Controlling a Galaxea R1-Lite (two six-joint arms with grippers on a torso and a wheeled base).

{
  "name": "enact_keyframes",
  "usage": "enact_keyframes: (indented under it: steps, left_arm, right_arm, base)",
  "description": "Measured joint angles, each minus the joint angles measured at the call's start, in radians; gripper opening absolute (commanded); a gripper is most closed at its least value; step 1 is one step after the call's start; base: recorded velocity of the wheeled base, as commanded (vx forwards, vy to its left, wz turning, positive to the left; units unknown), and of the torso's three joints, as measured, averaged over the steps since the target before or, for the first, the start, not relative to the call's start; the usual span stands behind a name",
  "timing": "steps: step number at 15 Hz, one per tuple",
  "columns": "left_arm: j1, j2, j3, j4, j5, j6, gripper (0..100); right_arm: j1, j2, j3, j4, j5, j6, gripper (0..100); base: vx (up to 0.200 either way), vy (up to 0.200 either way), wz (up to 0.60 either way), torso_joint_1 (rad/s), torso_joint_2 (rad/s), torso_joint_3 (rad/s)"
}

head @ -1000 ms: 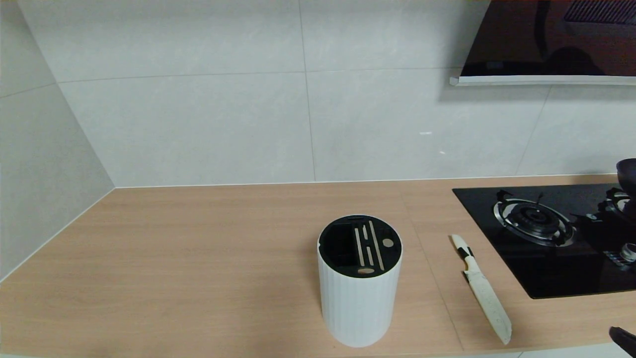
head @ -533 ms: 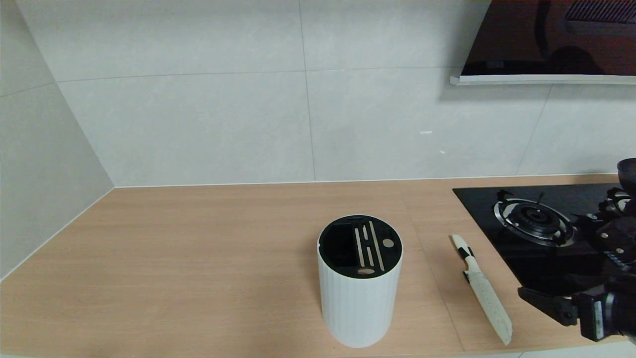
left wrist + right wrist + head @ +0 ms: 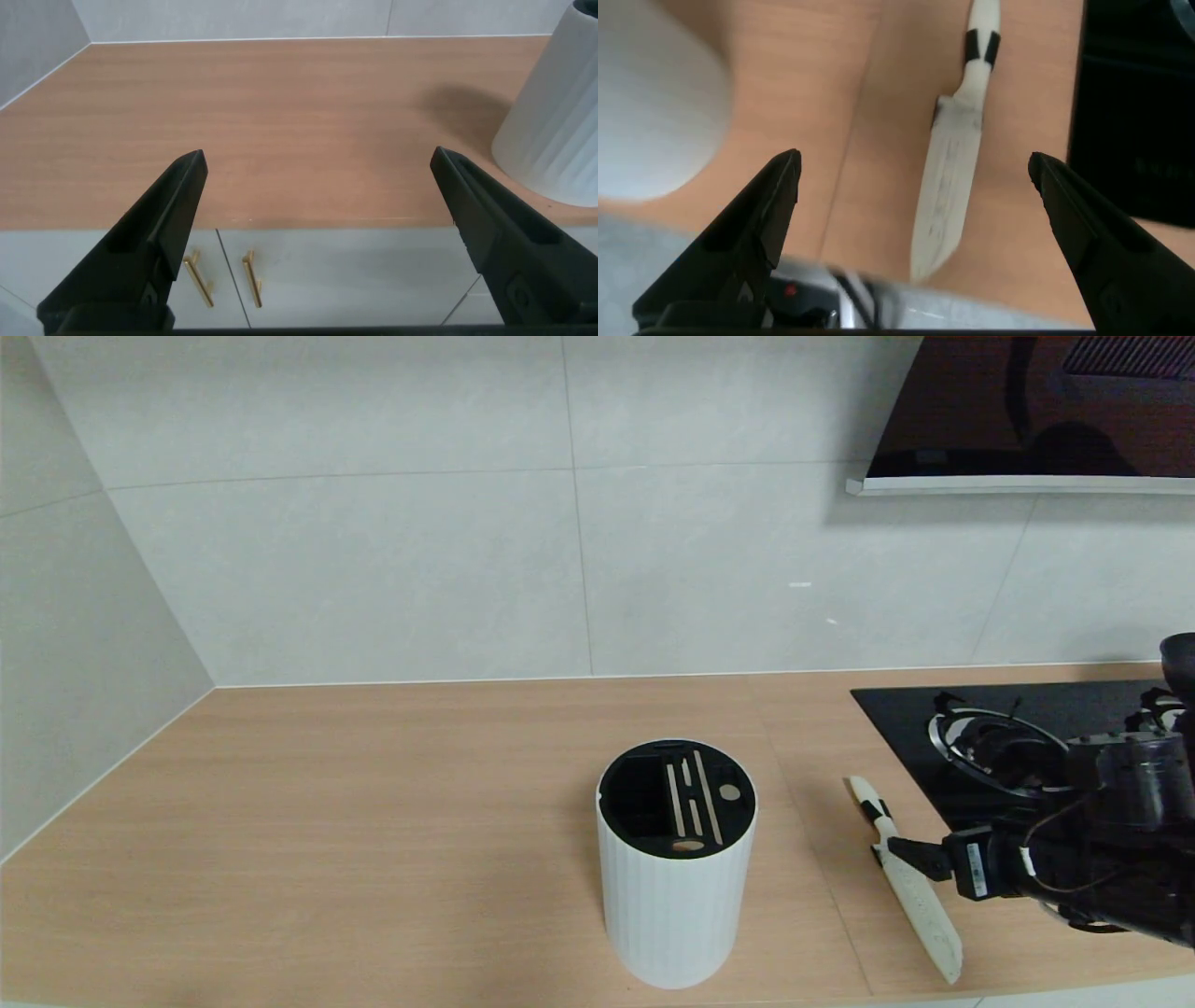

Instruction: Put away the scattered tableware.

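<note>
Grey tiled wall [image 3: 373, 551] backs a wooden counter [image 3: 373, 803], with a dark hood [image 3: 1027, 411] overhead on the right. Black glass stove [image 3: 901, 719] sits in the counter's right end. A white ribbed holder [image 3: 675, 887] stands upright near the counter's front edge; its black top has slots and nothing in them. The right gripper [image 3: 907, 852] hangs low over the knife [image 3: 920, 905], its pincer spread wide and grasping nothing. The left gripper [image 3: 318, 157] is also spread wide and holds nothing; it sits off the counter's front edge, to the holder's left. The knife lies flat between the holder and the stove, apart from both. Its pale speckled blade points toward the front edge, and its black-banded handle toward the wall. Two gold handles [image 3: 224, 278] show on the cabinet doors below.
</note>
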Motion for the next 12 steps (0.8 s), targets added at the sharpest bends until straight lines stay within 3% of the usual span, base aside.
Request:
enact_keyframes:
  steps: [12]
  left_arm:
    - [0.0, 0.0, 0.0, 0.0, 0.0, 0.0, 100]
  right_arm:
    - [-0.037, 0.441, -0.086, -0.297, -0.121, 0.001, 100]
  base:
    - [0.0, 0.0, 0.0, 0.0, 0.0, 0.0]
